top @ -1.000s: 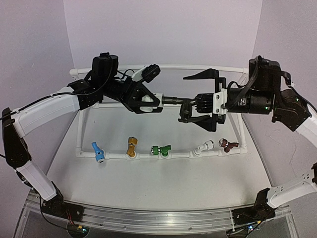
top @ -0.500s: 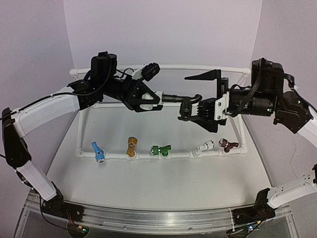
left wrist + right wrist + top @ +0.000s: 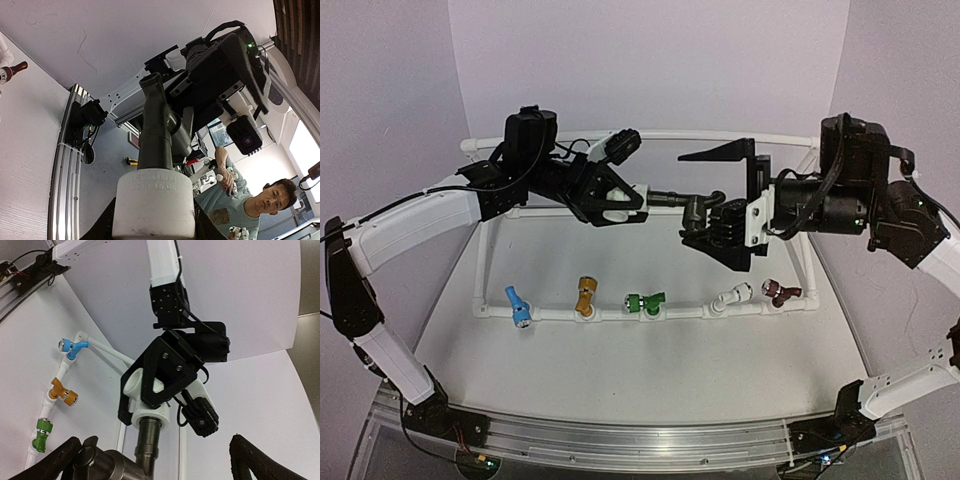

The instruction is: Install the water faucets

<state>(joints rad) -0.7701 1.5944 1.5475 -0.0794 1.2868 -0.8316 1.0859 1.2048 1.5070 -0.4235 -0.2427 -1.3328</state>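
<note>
Five coloured faucets sit on the pipe rail at six o'clock. Mid-air beyond, the left gripper from nine pinches the dark grey faucet by its white fitting. The right gripper from three, jaws wide, has rolled. The lever has swung upward, so screwing-in seems under way.

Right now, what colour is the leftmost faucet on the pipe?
The faucet is blue; top view best.

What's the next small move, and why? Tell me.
Probably close the right gripper on the dark faucet: its jaws stand wide open on either side of the bent handle, while the left gripper holds the white fitting end in mid-air.
</note>
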